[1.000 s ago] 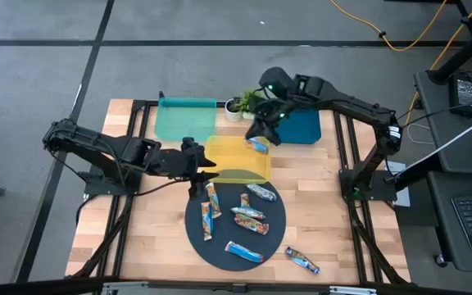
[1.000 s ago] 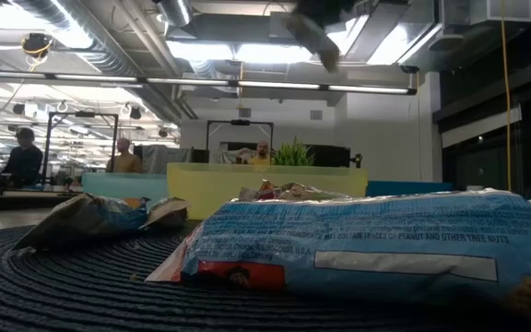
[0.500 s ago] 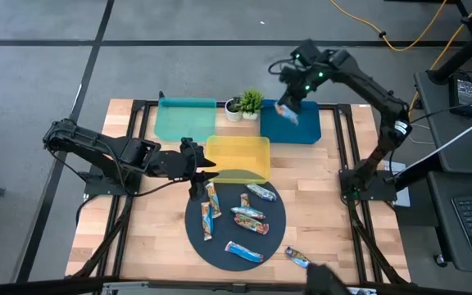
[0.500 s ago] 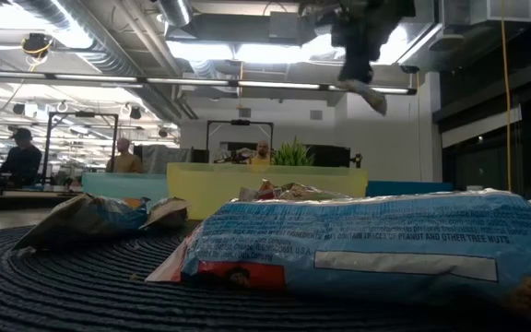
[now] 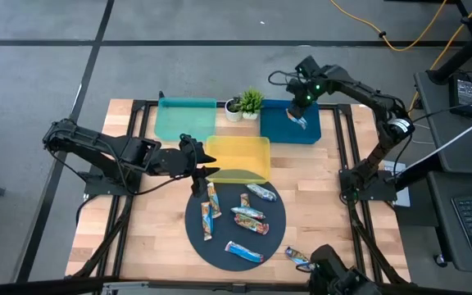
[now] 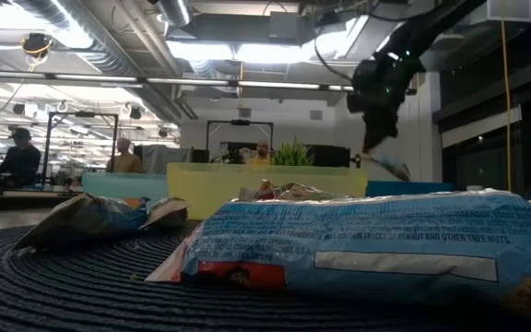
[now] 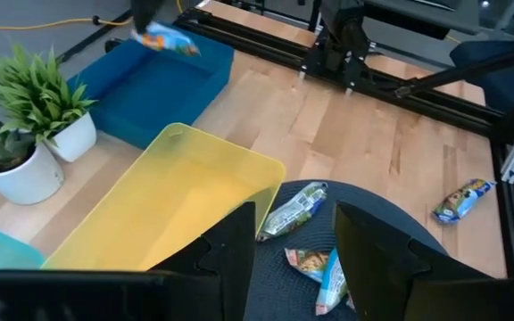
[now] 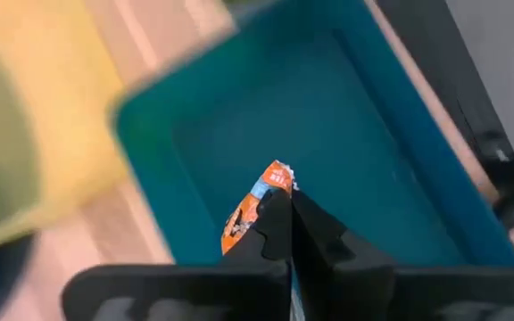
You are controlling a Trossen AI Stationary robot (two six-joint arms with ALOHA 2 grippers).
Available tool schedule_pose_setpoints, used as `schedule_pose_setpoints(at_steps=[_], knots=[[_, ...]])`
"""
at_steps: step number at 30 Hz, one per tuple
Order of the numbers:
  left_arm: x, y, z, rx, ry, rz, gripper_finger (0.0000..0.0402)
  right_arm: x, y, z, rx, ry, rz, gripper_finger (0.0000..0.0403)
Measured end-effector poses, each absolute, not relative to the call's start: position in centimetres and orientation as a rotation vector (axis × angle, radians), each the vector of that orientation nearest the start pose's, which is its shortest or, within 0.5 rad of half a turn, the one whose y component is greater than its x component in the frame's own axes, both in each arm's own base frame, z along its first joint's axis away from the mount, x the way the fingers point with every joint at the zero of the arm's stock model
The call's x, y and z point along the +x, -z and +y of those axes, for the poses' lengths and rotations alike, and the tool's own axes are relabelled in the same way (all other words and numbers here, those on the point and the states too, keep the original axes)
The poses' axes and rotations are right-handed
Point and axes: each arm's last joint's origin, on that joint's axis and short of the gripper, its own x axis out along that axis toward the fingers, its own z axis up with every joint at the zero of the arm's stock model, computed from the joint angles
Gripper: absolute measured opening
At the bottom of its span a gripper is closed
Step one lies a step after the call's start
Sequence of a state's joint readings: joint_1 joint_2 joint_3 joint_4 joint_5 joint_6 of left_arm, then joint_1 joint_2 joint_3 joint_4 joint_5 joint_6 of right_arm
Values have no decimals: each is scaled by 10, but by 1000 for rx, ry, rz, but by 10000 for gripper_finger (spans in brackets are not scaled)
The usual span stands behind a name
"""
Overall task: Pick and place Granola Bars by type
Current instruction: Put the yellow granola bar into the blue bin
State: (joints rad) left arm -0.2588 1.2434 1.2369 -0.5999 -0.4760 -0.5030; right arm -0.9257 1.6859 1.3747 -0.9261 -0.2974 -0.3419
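Note:
Several foil-wrapped granola bars (image 5: pixel 234 215) lie on a dark round mat (image 5: pixel 199 238). One more bar (image 5: pixel 300 259) lies on the wood beside the mat. My right gripper (image 5: pixel 301 113) is above the blue tray (image 5: pixel 279 129), shut on a bar (image 8: pixel 259 207) with orange print. In the low view that bar (image 6: pixel 395 168) hangs under the right gripper (image 6: pixel 379 129). My left gripper (image 5: pixel 201 170) is open and holds nothing. It hovers at the mat's far-left edge, next to the yellow tray (image 5: pixel 236 154). In its wrist view the left gripper (image 7: pixel 294 259) points at the bars (image 7: pixel 293 212). My right gripper pinches one end of the bar (image 8: pixel 273 198) between its two shut fingers (image 8: pixel 306 234). The fingers come from above and point down. The bar is lifted clear and slants down below the fingertips, over the inside of the blue tray (image 8: pixel 346 134).
A teal tray (image 5: pixel 185 119) sits at the far left of the table. Two small potted plants (image 5: pixel 246 103) stand between the teal and blue trays. Bare wood (image 5: pixel 326 192) lies right of the mat. A dark object (image 5: pixel 334 274) shows at the near edge. People stand in the room behind (image 6: pixel 21 157).
My right gripper, still shut on the bar, has moved from above the yellow tray toward the far right. It passed high over the blue tray and then came down toward it. A dark object has come into view at the near edge.

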Motion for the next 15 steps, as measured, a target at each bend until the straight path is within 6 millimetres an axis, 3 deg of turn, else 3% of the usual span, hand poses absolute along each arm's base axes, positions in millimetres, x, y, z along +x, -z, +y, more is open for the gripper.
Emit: schedule_pose_setpoints(at_steps=[7, 15], knots=[[252, -359, -52, -254, -390, 480, 143, 197, -220, -256, 441, 378, 1159, 4], [252, -359, -51, -247, -414, 469, 143, 192, -204, -249, 468, 365, 1193, 7]])
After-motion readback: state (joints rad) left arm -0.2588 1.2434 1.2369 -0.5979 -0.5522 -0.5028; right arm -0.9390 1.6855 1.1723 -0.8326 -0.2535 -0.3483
